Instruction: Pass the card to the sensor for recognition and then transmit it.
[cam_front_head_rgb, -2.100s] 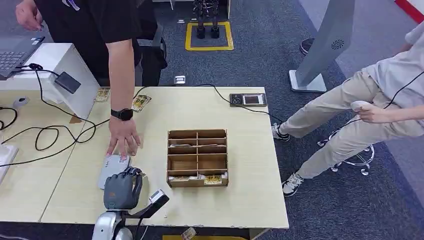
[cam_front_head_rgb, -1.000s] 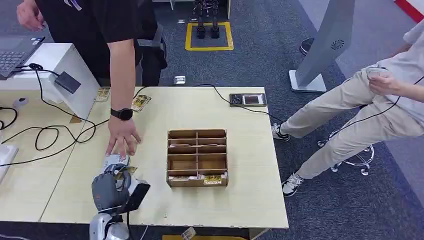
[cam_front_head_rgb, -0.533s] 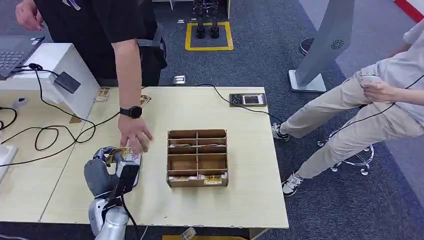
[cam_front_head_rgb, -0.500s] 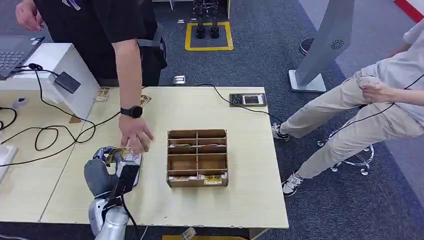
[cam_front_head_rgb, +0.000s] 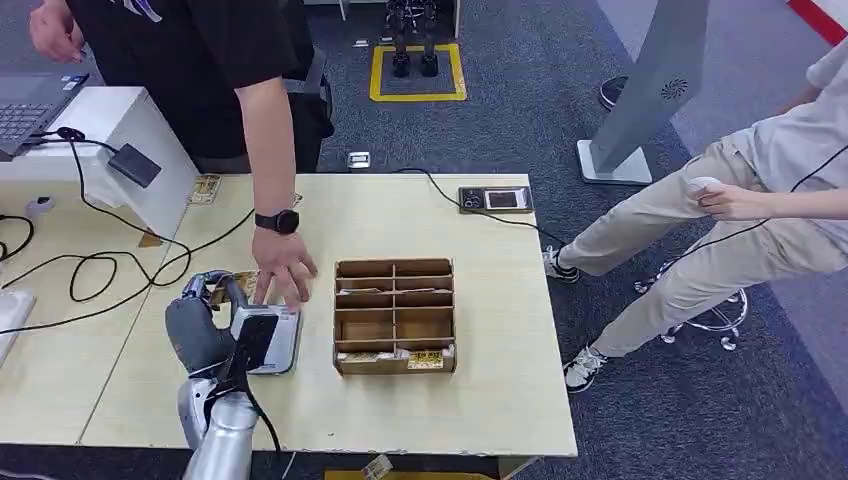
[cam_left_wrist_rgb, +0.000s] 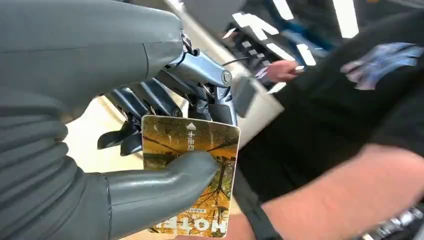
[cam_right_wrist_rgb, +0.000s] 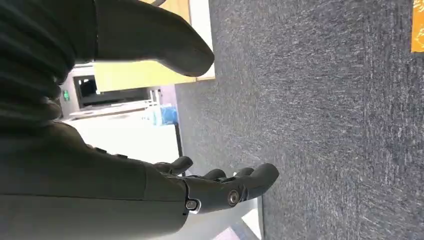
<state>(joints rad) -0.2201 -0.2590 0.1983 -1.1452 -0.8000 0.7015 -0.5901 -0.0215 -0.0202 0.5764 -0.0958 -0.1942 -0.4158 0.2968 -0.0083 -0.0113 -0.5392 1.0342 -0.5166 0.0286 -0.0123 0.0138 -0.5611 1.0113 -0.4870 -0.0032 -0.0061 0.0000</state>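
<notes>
- My left hand (cam_front_head_rgb: 200, 325) sits over the table (cam_front_head_rgb: 480, 400) near its front-left part, at about 9 o'clock from the wooden organizer (cam_front_head_rgb: 395, 315).
- In the left wrist view, that hand (cam_left_wrist_rgb: 125, 145) pinches the card (cam_left_wrist_rgb: 192, 175) between the thick thumb and the darker fingers (cam_left_wrist_rgb: 150, 97); the card carries an autumn-tree picture and some print.
- From the head view, I see the card (cam_front_head_rgb: 243, 285) only as a small yellowish edge at the top of my hand, just beside the person's hand (cam_front_head_rgb: 282, 272).
- The sensor (cam_front_head_rgb: 272, 338), a flat grey pad, lies on the table just at 3 o'clock of my left hand; a dark camera bracket on my wrist covers part of it.
- The person in black reaches down with a watch (cam_front_head_rgb: 277, 221) on the wrist, fingers touching the far edge of the sensor.
- My right hand (cam_right_wrist_rgb: 220, 187) hangs over dark carpet (cam_right_wrist_rgb: 325, 125), fingers loosely apart and holding nothing.
- A seated person (cam_front_head_rgb: 740, 215) is at 3 o'clock of the table.
</notes>
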